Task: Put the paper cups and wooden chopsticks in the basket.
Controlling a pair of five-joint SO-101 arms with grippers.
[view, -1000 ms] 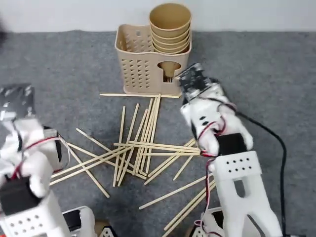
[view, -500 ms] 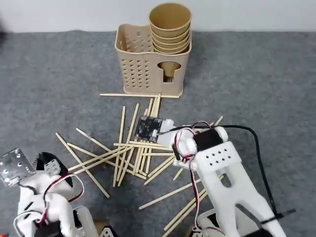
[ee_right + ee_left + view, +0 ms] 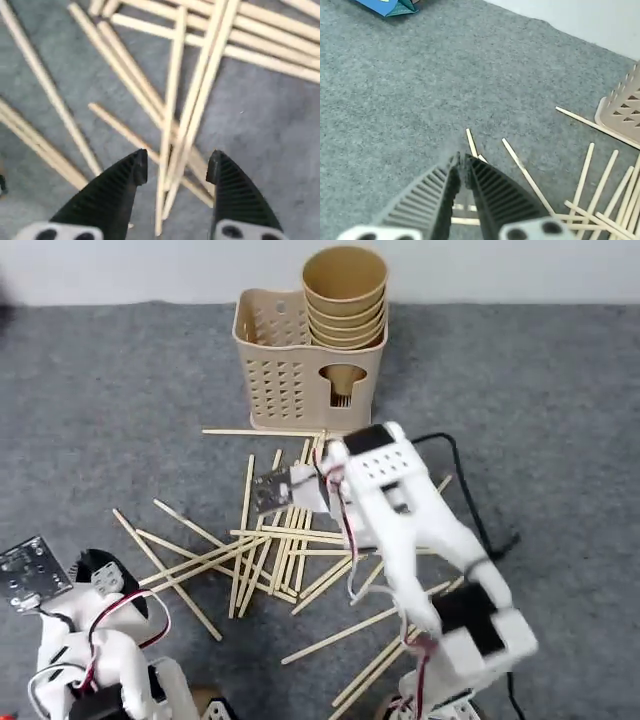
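Desk [image 3: 540, 420]: grey, felt-like covering.

Beige perforated plastic basket [image 3: 290, 390]: stands upright at the far side of the desk. A stack of nested tan paper cups [image 3: 345, 290] sits upright in its right-hand compartment as the high view shows it, with the top cups rising well above the rim.

Pale wooden chopsticks [image 3: 285, 535]: many, loose on the desk in front of the basket, crossing one another in a fan-like heap. One lies crosswise just in front of the basket's foot. More are strewn toward the near edge, under and beside the right arm [image 3: 400, 530].

Right arm: stretched from the near edge out over the heap, with its wrist above the middle of the pile. Right pincer [image 3: 177, 164]: jaws partly open, nothing gripped. It points down at the heap, and several chopsticks run through the gap between the two black fingers. I cannot tell whether the fingertips touch the desk.

Left arm [image 3: 90, 640]: at the near left corner, well apart from the basket. Left pincer [image 3: 465, 165]: jaws drawn together to a thin slit, nothing between them. The tips are above bare desk, just beside the ends of two outlying chopsticks. A corner of the basket shows further off.

Blue object [image 3: 390, 6]: at the far edge in the left wrist view, too cut off to identify.
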